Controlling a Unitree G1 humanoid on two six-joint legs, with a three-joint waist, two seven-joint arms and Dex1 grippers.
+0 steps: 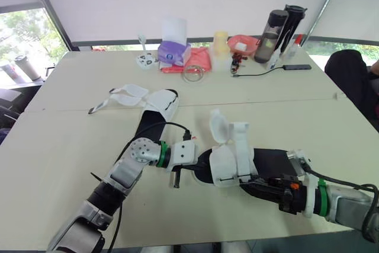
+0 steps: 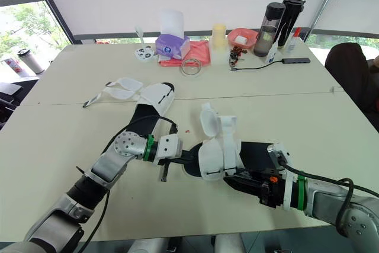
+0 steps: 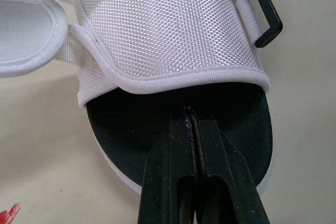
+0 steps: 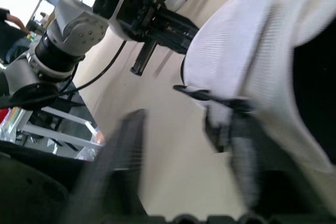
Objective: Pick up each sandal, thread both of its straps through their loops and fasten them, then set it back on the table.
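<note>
A white mesh sandal with a black sole (image 1: 228, 158) lies on the table's front middle, one strap flap (image 1: 219, 125) standing up open. My left gripper (image 1: 192, 170) is at its toe. In the left wrist view its fingers (image 3: 190, 116) are shut together, tips resting on the black insole (image 3: 126, 129) just under the white front band; a black loop (image 3: 265, 11) sits on the band's side. My right gripper (image 1: 260, 185) is at the sandal's side, open (image 4: 184, 121), one finger (image 4: 241, 150) beside a black buckle. A second sandal (image 1: 157, 108) lies farther back left, straps spread open.
Along the far edge stand a purple tissue box (image 1: 173, 51), pink cloth (image 1: 198, 60), tape roll (image 1: 193, 73), yellow cup (image 1: 220, 42), red bowl (image 1: 243, 44), two dark bottles (image 1: 273, 28) and a cable with hub (image 1: 296, 67). A dark chair (image 1: 349, 75) is at the right.
</note>
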